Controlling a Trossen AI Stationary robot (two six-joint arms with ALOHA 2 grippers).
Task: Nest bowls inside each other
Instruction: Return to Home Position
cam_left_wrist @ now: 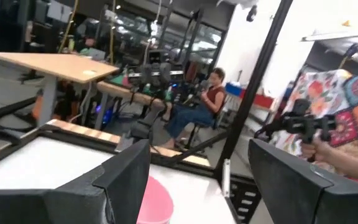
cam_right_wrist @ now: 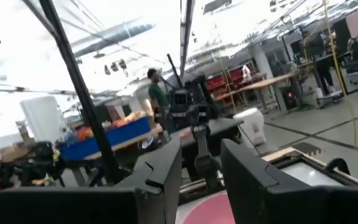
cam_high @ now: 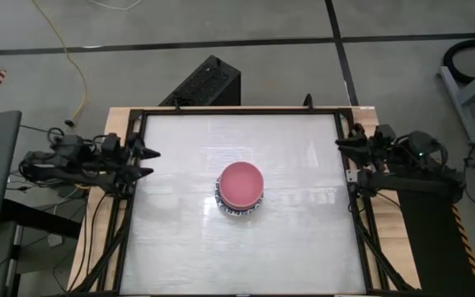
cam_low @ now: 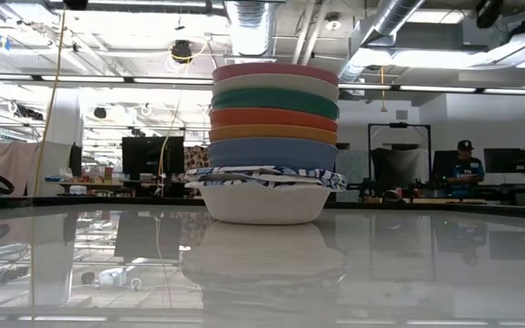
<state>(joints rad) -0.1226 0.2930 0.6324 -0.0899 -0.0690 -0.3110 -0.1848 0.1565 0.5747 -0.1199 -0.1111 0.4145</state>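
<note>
The bowls (cam_high: 240,190) stand nested in one stack at the table's middle. The pink bowl (cam_high: 241,183) is on top. In the low view the stack (cam_low: 272,137) shows pink, cream, dark green, red, orange and blue rims above blue-patterned rims. The lowest white bowl (cam_low: 262,202) rests by its base on the table. My left gripper (cam_high: 153,162) is open at the table's left edge and points toward the stack. My right gripper (cam_high: 339,148) is open at the right edge. Both stand well away from the bowls. The wrist views show the pink bowl (cam_left_wrist: 154,202) (cam_right_wrist: 207,211) beyond the open fingers.
A black frame (cam_high: 130,190) runs along the table's left, far and right edges, in front of the arms' bases. A black box (cam_high: 204,82) lies on the floor beyond the far edge. The white tabletop (cam_high: 246,256) lies bare all round the stack. People sit in the room behind (cam_left_wrist: 207,102).
</note>
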